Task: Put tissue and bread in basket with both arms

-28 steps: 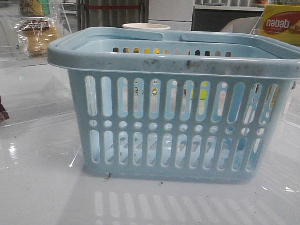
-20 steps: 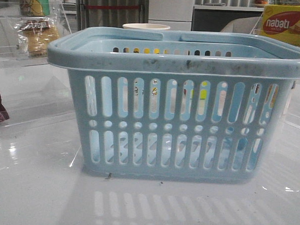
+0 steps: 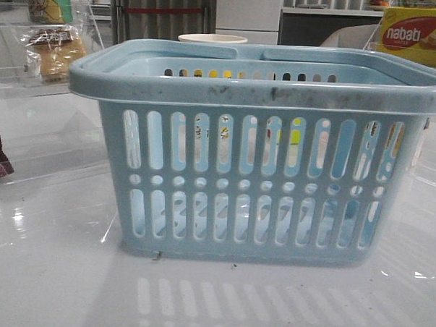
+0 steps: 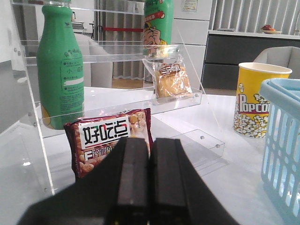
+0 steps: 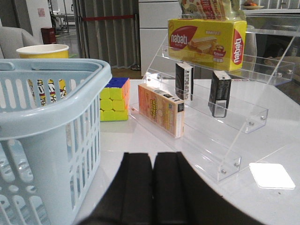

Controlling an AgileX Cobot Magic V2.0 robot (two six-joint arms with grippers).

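Observation:
The light-blue basket [image 3: 255, 150] stands in the middle of the table, and shows in the left wrist view [image 4: 283, 136] and right wrist view [image 5: 51, 117]. The bread [image 4: 171, 79], in a clear bag, leans on a clear acrylic shelf ahead of my left gripper [image 4: 150, 140], which is shut and empty. It also shows at far left in the front view [image 3: 55, 51]. The tissue [image 5: 219, 93], a small dark pack, stands on an acrylic step shelf ahead of my right gripper [image 5: 153, 154], which is shut and empty beside the basket. Neither gripper shows in the front view.
A maroon snack pouch [image 4: 110, 140] and green bottle [image 4: 61, 70] stand just ahead of the left gripper. A popcorn cup [image 4: 258, 98] stands behind the basket. On the right are a nabati box [image 5: 206, 35], a second dark pack [image 5: 184, 80], an orange box [image 5: 161, 108] and a cube [image 5: 114, 99].

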